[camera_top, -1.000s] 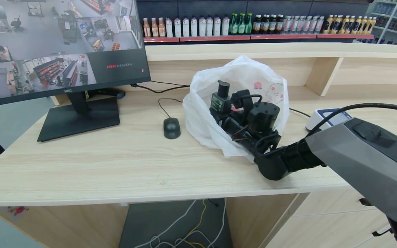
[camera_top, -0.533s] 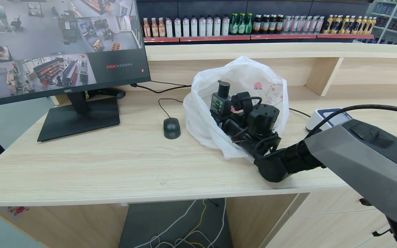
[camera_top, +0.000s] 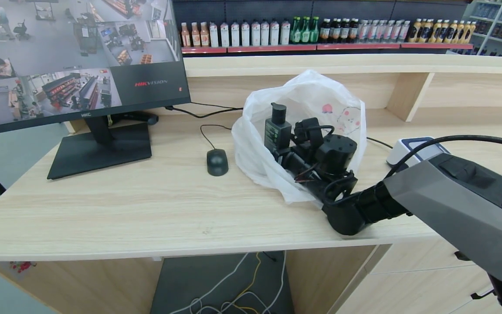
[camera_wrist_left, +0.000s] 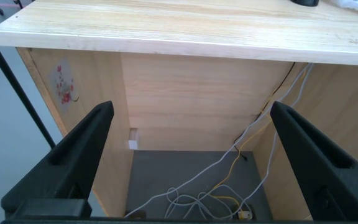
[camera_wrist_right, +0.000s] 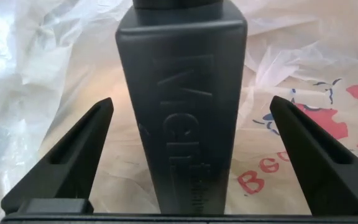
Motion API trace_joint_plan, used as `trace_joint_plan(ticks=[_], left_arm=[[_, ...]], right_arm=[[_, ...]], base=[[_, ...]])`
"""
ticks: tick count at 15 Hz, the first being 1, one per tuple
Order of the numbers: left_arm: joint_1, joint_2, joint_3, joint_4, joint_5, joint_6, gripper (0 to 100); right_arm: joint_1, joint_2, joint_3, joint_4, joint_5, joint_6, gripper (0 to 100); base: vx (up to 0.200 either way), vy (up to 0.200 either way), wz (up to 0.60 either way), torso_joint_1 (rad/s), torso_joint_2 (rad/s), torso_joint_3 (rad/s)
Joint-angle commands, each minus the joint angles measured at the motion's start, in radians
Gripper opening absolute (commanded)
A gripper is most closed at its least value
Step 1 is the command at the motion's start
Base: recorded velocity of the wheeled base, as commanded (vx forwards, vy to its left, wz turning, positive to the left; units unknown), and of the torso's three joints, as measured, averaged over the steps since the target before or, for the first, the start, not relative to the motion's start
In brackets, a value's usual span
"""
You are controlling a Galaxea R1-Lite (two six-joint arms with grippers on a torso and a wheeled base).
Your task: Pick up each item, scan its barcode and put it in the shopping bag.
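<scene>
The right arm stretches across the table, and its wrist dips into the mouth of the white plastic shopping bag, which stands open near the middle of the table. In the head view a dark bottle with a black cap stands upright inside the bag, just past the end of the wrist. The fingers themselves are hidden there behind the wrist housing.

The right wrist view supplies that part. The right claw is spread wide and the bottle stands between its two fingers. A strip of bag film shows on either side of the bottle, so neither finger presses on it. Behind the bottle is the crinkled bag wall with red and blue print.

The left claw hangs low in front of the table, its fingers apart and holding nothing. Its camera looks down at the table's front edge, into the open space beneath it, and at loose cables on the floor there.

The head view also takes in a monitor at the table's left and a black mouse just left of the bag. A white scanner sits to the bag's right, and a shelf of bottles runs along the back wall.
</scene>
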Motion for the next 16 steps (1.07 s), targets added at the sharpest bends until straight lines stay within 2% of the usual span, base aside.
trace_joint_plan(ticks=[1, 9, 13, 16], left_arm=[[0.000, 0.000, 0.000, 0.000, 0.000, 0.000, 100], [0.000, 0.000, 0.000, 0.000, 0.000, 0.000, 100], [0.000, 0.000, 0.000, 0.000, 0.000, 0.000, 100], [0.000, 0.000, 0.000, 0.000, 0.000, 0.000, 100]], right_arm=[[0.000, -0.011, 0.002, -0.007, 0.000, 0.000, 100], [0.008, -0.166, 0.045, 0.018, -0.001, 0.009, 100], [0.016, -0.319, 0.175, 0.021, 0.000, 0.012, 100], [0.019, -0.437, 0.357, -0.005, -0.004, 0.049, 100]], base=[[0.000, 0.000, 0.00, 0.000, 0.00, 0.000], [0.000, 0.000, 0.00, 0.000, 0.00, 0.000], [0.000, 0.000, 0.00, 0.000, 0.00, 0.000], [0.000, 0.000, 0.00, 0.000, 0.00, 0.000]])
